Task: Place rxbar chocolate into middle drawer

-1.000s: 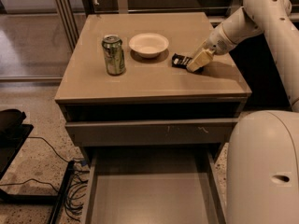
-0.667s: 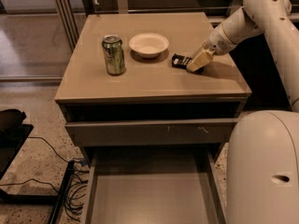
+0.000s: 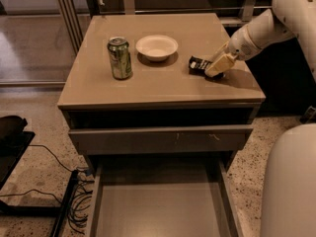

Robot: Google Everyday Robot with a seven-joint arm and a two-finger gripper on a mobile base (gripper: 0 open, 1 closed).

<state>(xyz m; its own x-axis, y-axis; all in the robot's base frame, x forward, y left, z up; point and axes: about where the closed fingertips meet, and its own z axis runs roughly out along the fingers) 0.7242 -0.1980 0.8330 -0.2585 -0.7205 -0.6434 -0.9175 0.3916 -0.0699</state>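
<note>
"Speckled stone floor (image 3: 39, 167) lies nearest, with black cables (image 3: 74, 206) at the left. What stands on it?"

"A tan cabinet. Its wide grey-taupe middle drawer (image 3: 158, 206) is pulled out toward the near edge, a flat-bottomed tray with thin side walls. Above that is a grey drawer front (image 3: 158, 139) with white scratches, then the smooth tan cabinet top (image 3: 163, 83)."

"And on top?"

"A green metal can (image 3: 120, 58) at the left and a round white bowl (image 3: 156, 47) a little farther back. At the right is the small black-wrapped rxbar chocolate (image 3: 198, 64), tilted up off the surface. The cream-coloured gripper (image 3: 215, 69) is down at the bar's right end, holding it."
</note>
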